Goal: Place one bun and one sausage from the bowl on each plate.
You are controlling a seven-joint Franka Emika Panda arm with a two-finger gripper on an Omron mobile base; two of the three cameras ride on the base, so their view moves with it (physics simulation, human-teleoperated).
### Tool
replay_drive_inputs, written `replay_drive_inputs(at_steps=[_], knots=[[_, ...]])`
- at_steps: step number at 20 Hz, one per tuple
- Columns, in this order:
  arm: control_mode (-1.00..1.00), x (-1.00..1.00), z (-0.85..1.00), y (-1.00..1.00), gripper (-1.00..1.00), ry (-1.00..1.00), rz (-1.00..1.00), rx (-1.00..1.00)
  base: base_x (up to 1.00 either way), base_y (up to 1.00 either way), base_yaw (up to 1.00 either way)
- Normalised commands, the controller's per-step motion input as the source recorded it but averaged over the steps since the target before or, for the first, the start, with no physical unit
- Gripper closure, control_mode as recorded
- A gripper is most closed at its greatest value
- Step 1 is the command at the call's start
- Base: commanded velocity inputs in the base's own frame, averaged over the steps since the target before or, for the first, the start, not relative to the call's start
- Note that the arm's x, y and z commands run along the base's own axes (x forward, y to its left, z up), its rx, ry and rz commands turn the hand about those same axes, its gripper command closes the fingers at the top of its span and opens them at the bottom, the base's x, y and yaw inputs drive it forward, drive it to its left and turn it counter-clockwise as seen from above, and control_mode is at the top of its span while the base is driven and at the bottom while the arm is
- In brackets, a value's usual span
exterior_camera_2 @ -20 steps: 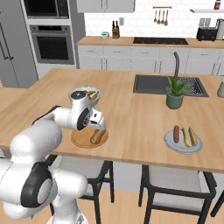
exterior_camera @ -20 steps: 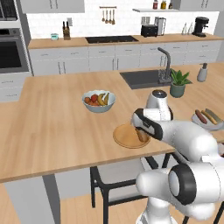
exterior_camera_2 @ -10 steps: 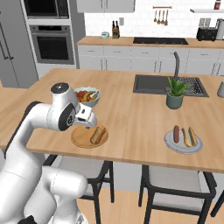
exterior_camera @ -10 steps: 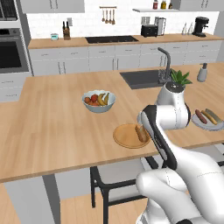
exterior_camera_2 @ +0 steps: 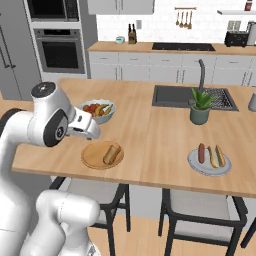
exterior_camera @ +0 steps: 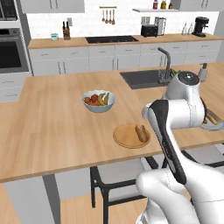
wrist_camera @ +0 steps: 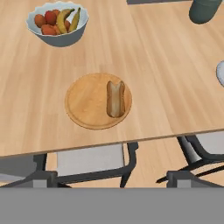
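A light brown wooden plate (wrist_camera: 94, 103) lies near the counter's front edge with one bun (wrist_camera: 115, 99) on its right half. The same plate (exterior_camera_2: 101, 154) and bun (exterior_camera_2: 112, 154) sit just below and right of my gripper (exterior_camera_2: 91, 131), which hovers above them, open and holding nothing. To the right, the pale grey plate (exterior_camera_2: 210, 161) carries a sausage (exterior_camera_2: 202, 152) and a bun (exterior_camera_2: 215, 156). The wooden plate (exterior_camera: 131, 135) also lies left of my arm in the left base view. The bowl is in view.
A pale blue-white fruit bowl (exterior_camera_2: 97, 109) stands behind the wooden plate. A potted plant (exterior_camera_2: 200, 105) and the sink (exterior_camera_2: 192, 95) lie further back right. Dark chairs (wrist_camera: 94, 164) stand under the counter's front edge.
My hand has risen and drawn back from the wooden plate. The bun stays lying on that plate.
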Motion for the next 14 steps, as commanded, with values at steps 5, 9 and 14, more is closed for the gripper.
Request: replay_drive_inputs(at_steps=[5, 9, 14], knots=[[1.0, -0.17, 0.25, 0.0, -1.0, 0.0, 0.0, 0.0, -0.42, -0.05, 0.0], [1.0, 0.0, 0.0, 0.0, -1.0, 0.0, 0.0, 0.0, -0.83, -0.91, 0.0], [1.0, 0.0, 0.0, 0.0, -1.0, 0.0, 0.0, 0.0, 0.04, -1.0, -0.05]])
